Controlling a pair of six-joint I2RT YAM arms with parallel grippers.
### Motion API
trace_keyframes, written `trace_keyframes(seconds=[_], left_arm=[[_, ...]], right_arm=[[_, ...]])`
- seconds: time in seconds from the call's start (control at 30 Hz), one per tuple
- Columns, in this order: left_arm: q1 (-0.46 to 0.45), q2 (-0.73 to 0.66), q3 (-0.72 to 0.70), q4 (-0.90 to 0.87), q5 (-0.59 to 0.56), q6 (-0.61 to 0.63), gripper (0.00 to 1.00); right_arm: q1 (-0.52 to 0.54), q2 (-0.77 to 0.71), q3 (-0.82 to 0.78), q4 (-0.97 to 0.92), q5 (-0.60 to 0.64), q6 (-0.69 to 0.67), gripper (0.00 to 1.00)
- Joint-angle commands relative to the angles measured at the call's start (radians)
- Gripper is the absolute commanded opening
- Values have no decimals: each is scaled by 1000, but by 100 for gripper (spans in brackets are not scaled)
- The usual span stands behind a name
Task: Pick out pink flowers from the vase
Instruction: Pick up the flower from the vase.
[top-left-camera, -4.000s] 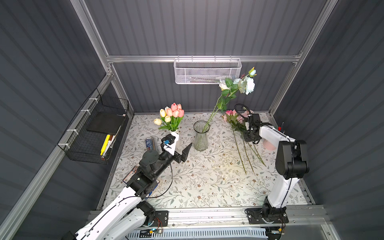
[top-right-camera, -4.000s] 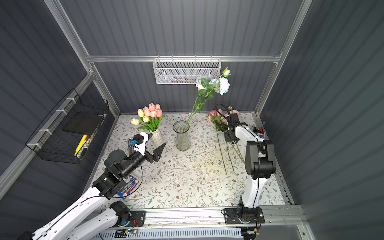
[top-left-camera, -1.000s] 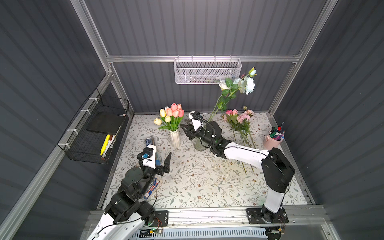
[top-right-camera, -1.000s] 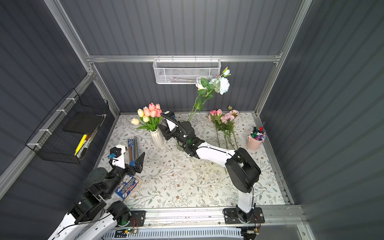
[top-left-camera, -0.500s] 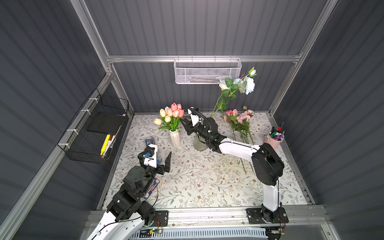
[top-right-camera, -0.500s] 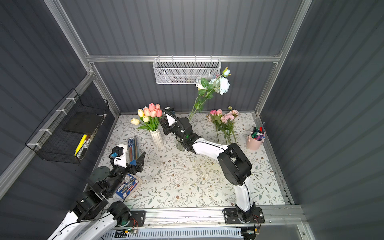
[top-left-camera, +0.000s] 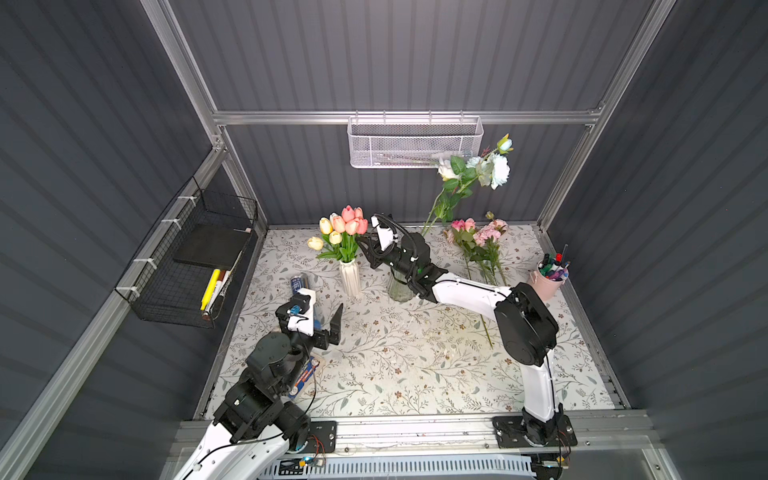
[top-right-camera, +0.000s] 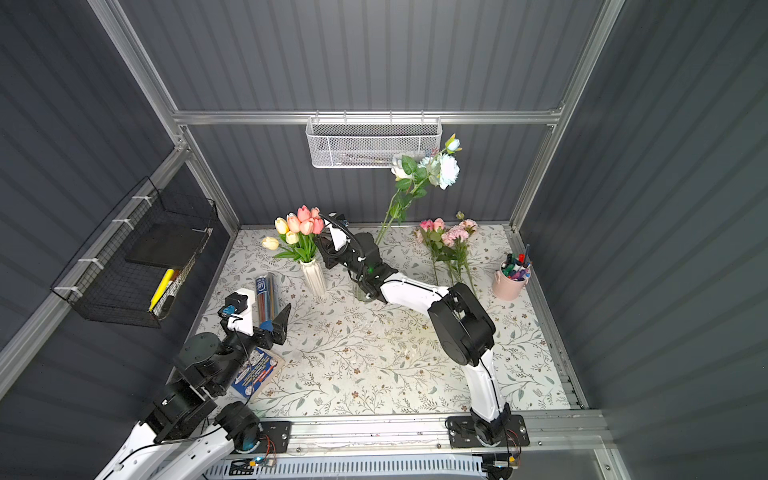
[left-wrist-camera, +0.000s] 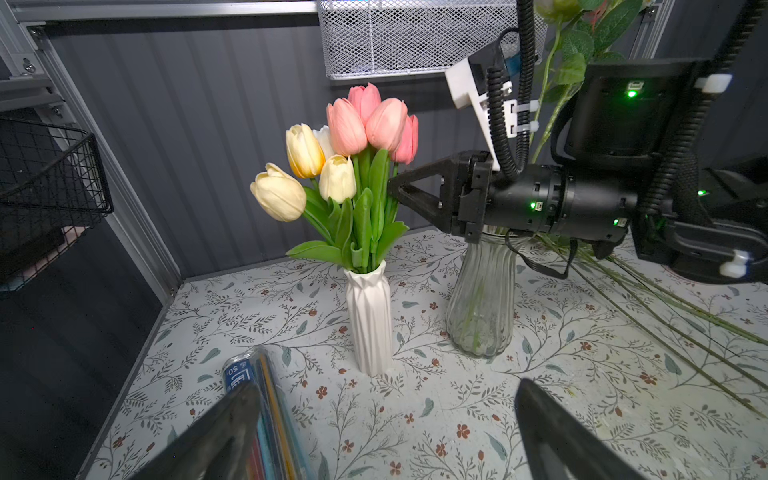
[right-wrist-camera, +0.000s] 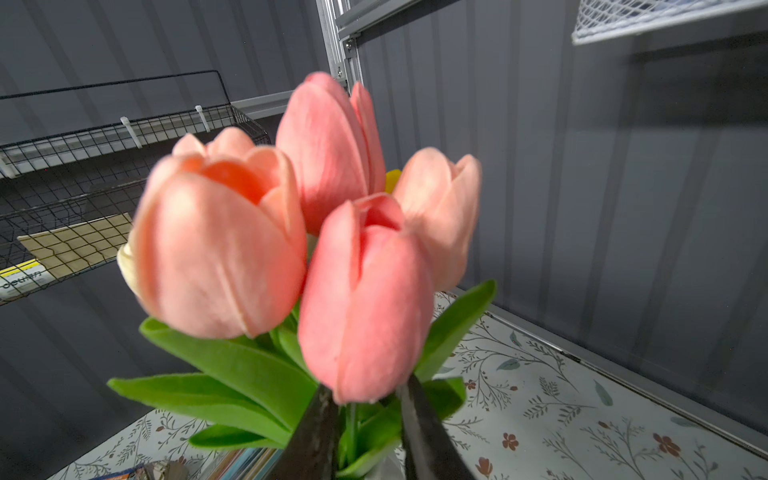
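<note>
1. Right gripper (right-wrist-camera: 365, 401): fingers flank the stem of one pink tulip (right-wrist-camera: 365, 299) in the white vase (left-wrist-camera: 369, 316); we cannot tell whether they pinch it.
2. Left gripper (left-wrist-camera: 386, 432): fingers spread, empty.
3. Next, we judge: close, then lift straight up.

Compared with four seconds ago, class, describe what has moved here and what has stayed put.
The right pincer left the pink flowers lying on the table and swung to straddle the stem of a pink tulip in the white vase; whether it grips is unclear. The left pincer drew back, open. The glass vase and roses stayed put.
</note>
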Motion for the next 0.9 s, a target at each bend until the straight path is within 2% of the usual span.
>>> trace_keyframes(seconds=[0.0, 0.17, 0.33, 0.43, 0.87], left_arm=[[4, 1, -12, 23, 2, 15, 97], [4, 11, -10, 20, 5, 17, 97], [4, 9, -12, 20, 4, 20, 97], [4, 9, -12, 21, 3, 20, 97], [4, 9, -11, 15, -1, 21, 97]], right_arm=[[-2, 28, 32, 3, -22, 21, 29], [-1, 54, 70, -5, -43, 29, 25], [-2, 56, 72, -5, -62, 31, 10], [-1, 37, 54, 7, -67, 26, 6], [-1, -64, 28, 16, -51, -31, 4]])
